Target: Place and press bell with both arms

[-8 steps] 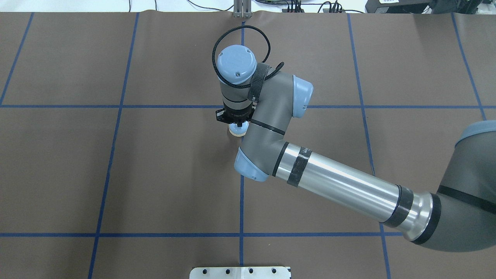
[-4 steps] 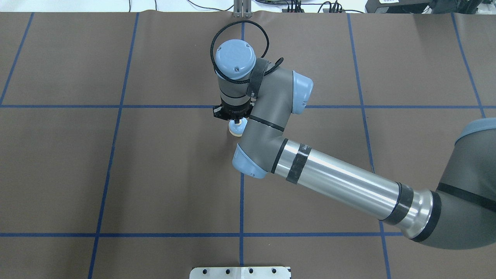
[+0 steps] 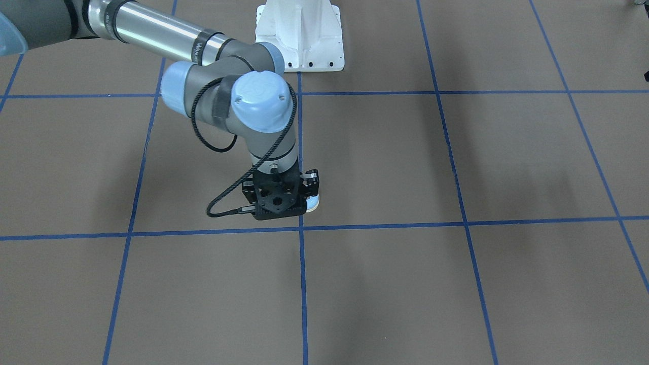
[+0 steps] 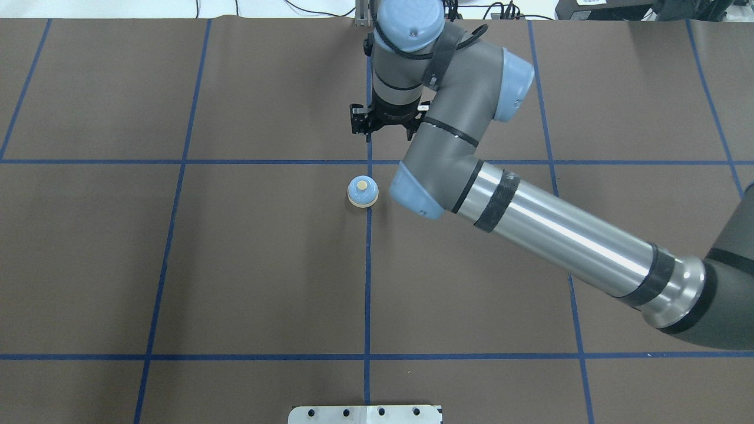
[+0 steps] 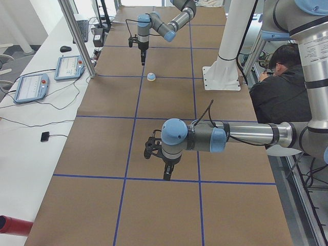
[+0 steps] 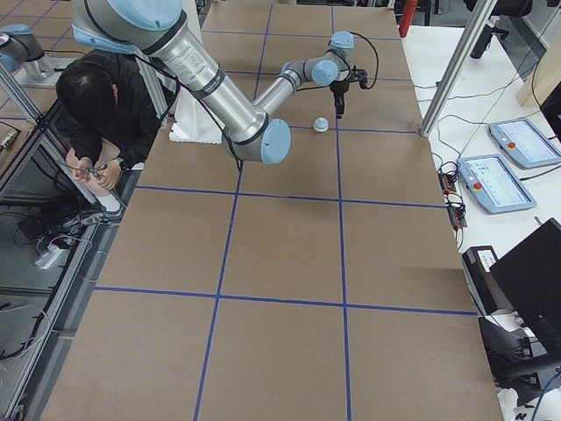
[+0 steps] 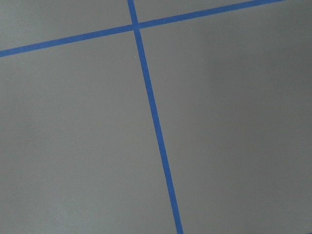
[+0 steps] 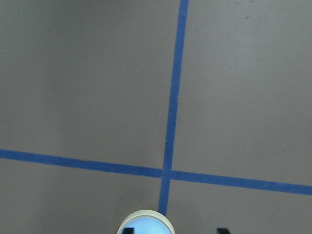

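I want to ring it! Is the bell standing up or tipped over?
Upright: the bell sits flat, cream button on top.

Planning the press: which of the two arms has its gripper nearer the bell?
The right arm: the right gripper hangs open just beyond the bell, while the left gripper hovers far off down the table.

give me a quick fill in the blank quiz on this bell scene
The bell has a light-blue dome and a ___ button.
It stands on the table at a ___ tape line.
In the overhead view only the robot's ___ arm shows.
Missing: cream; blue; right.
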Robot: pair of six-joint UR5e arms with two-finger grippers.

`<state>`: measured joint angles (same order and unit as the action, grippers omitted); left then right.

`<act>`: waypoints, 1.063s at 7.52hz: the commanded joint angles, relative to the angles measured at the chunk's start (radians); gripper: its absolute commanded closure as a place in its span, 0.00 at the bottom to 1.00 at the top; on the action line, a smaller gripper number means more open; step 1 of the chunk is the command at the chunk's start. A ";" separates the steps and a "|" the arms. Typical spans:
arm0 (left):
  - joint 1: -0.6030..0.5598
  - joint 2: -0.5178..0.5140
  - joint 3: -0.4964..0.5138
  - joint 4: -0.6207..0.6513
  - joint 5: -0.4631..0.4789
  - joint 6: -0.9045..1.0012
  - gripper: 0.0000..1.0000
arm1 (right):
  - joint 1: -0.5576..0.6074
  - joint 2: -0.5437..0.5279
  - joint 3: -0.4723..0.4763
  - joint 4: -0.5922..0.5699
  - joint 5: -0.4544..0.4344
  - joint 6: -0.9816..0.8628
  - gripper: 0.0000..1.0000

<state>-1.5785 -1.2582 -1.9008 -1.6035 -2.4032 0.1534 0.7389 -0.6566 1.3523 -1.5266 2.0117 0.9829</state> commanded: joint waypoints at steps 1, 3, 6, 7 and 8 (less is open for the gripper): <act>0.002 -0.016 -0.020 0.000 0.009 -0.099 0.00 | 0.126 -0.159 0.132 -0.012 0.085 -0.138 0.01; 0.000 -0.017 -0.050 0.014 0.010 -0.094 0.00 | 0.277 -0.250 0.154 -0.014 0.204 -0.306 0.01; -0.003 0.002 -0.054 0.007 0.041 -0.083 0.00 | 0.535 -0.433 0.153 -0.014 0.310 -0.714 0.01; -0.003 -0.004 -0.054 0.004 0.080 -0.078 0.00 | 0.621 -0.510 0.153 -0.014 0.340 -0.848 0.01; -0.002 -0.006 -0.052 0.008 0.085 -0.075 0.00 | 0.672 -0.582 0.143 -0.014 0.343 -0.982 0.01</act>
<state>-1.5809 -1.2627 -1.9537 -1.5968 -2.3383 0.0740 1.3244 -1.1444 1.5029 -1.5399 2.3327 0.1760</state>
